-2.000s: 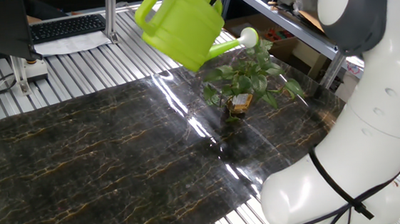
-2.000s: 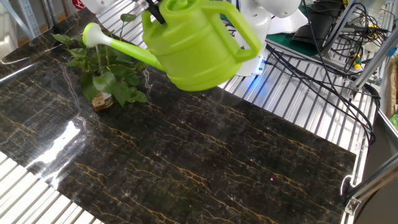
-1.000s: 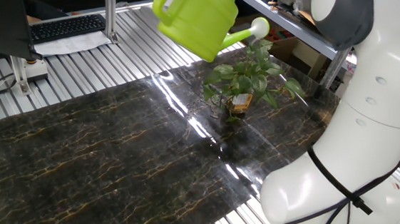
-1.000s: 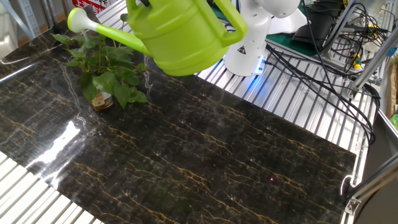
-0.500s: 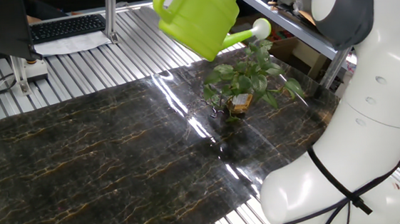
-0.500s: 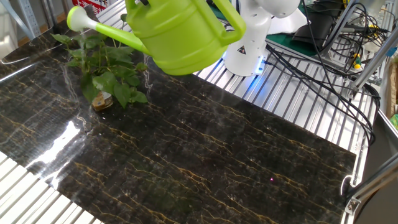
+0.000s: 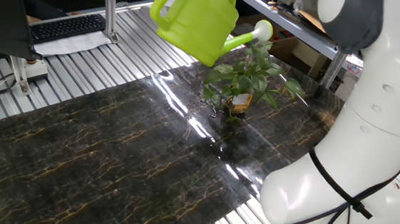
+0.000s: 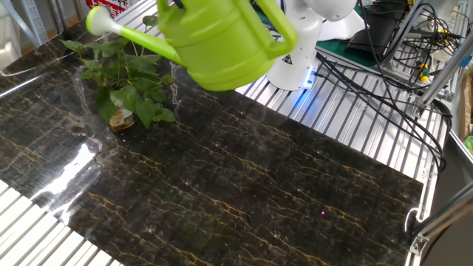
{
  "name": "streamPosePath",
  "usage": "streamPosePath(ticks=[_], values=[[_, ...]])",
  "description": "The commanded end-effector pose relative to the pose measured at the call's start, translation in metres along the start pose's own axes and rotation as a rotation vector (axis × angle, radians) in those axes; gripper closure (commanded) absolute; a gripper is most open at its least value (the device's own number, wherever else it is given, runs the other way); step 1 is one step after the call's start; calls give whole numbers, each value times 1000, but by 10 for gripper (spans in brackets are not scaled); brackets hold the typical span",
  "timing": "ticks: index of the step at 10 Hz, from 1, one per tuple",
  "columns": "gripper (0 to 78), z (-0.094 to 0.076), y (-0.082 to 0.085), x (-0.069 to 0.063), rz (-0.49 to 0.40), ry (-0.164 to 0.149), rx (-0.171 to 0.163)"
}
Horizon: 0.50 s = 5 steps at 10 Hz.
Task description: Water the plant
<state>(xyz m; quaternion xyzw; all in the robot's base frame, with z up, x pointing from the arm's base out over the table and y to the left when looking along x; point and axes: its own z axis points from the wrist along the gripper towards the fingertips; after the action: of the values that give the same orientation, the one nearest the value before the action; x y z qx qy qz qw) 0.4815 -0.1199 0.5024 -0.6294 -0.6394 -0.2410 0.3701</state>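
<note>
The plant [image 7: 244, 76] [image 8: 122, 81] stands in its small brownish pot [image 7: 240, 105] [image 8: 120, 120] near the far edge of the dark marble tabletop [image 7: 104, 162]. A lime-green watering can [image 7: 196, 19] [image 8: 218, 44] hangs in the air beside it. The can's spout reaches over the leaves, and its white rose [image 7: 262, 30] [image 8: 97, 20] sits just above them. My gripper [image 8: 179, 4] holds the can from the top and is almost wholly cut off by the frame edge. No water stream shows.
My white arm body [image 7: 372, 113] fills the right of one fixed view, and its base [image 8: 295, 59] stands behind the can in the other. Cables [image 8: 384, 66] run at the back right. A keyboard [image 7: 68, 26] lies beyond the table, and a shelf frame [image 7: 286, 19] stands behind the plant.
Over two seconds the can rose and moved toward the plant, keeping the rose over the leaves. In the last half second it shifted only slightly.
</note>
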Motion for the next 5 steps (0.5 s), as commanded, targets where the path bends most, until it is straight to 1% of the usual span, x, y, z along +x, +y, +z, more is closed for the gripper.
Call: streamPosePath(ticks=[1, 2, 3, 4, 5], values=[[764, 14, -10, 7, -21, -26, -29], [764, 21, -13, 7, -78, -105, -18], [764, 26, -14, 7, -166, -247, 28], [764, 28, -14, 8, -207, -317, 47], [764, 32, -14, 10, -254, -405, 63]])
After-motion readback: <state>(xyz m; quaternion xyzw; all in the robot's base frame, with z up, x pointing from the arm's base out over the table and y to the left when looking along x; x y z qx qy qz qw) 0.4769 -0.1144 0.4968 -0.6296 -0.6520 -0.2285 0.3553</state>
